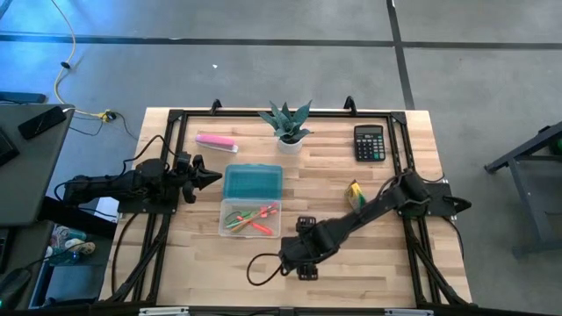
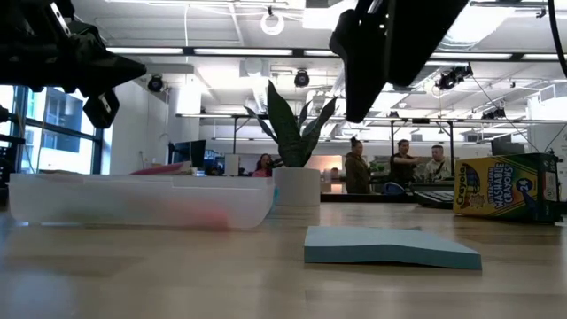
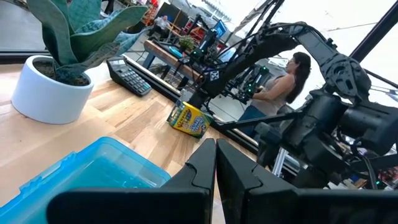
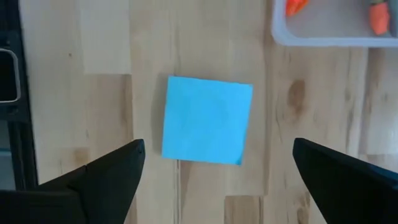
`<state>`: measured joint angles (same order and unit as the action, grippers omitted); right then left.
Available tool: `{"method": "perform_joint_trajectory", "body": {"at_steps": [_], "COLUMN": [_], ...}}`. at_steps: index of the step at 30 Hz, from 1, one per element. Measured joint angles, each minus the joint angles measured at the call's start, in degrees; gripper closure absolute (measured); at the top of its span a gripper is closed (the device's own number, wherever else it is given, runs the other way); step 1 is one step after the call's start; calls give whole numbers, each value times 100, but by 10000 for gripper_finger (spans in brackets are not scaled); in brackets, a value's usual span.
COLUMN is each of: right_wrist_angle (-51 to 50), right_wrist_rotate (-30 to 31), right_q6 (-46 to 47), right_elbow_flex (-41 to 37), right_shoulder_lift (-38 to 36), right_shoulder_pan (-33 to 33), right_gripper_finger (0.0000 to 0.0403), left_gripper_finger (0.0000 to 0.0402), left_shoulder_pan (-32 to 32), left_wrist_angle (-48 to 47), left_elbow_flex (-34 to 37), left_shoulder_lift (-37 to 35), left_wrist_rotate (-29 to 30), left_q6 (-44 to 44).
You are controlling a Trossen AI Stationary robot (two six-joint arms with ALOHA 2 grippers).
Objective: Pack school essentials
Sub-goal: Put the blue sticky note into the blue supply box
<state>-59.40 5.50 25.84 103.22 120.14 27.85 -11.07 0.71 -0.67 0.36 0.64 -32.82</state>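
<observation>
The blue sticky-note pad (image 4: 207, 119) lies flat on the wood, also visible in the low view (image 2: 390, 246). My right gripper (image 4: 217, 149) hangs open above it, one finger on each side, clear of it (image 2: 390, 53). In the high view the right gripper (image 1: 303, 254) hides the pad. The clear tray (image 1: 250, 219) holds scissors and pens (image 1: 256, 218); its teal lid (image 1: 252, 182) lies on the far side of the tray. The yellow-green crayon box (image 1: 354, 193) sits on the table right of the tray. My left gripper (image 1: 206, 178) is shut and held above the table, left of the lid.
A potted plant (image 1: 287, 127) stands at the far middle, a black calculator (image 1: 370, 142) far right, a long pink bar (image 1: 216, 140) far left. A black cable (image 1: 259, 268) loops near the right gripper. People stand in the room beyond the table (image 2: 399, 164).
</observation>
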Motion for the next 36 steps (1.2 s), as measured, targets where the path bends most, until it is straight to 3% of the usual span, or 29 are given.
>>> {"method": "perform_joint_trajectory", "body": {"at_steps": [14,25,36], "right_wrist_angle": [380,293,909], "right_wrist_rotate": [-317,-34,-234], "right_q6": [175,521,674], "right_elbow_flex": [-2,-3,-559], "right_shoulder_lift": [621,674,705], "right_shoulder_pan": [44,42,34], "right_gripper_finger": [3,3,3], "left_gripper_finger": [398,398,398], "left_shoulder_pan": [0,0,0], "left_wrist_angle": [-2,-2,0], "left_elbow_flex": [0,0,0], "left_shoulder_lift": [0,0,0], "left_wrist_rotate": [0,0,0], "left_q6": [0,0,0]}}
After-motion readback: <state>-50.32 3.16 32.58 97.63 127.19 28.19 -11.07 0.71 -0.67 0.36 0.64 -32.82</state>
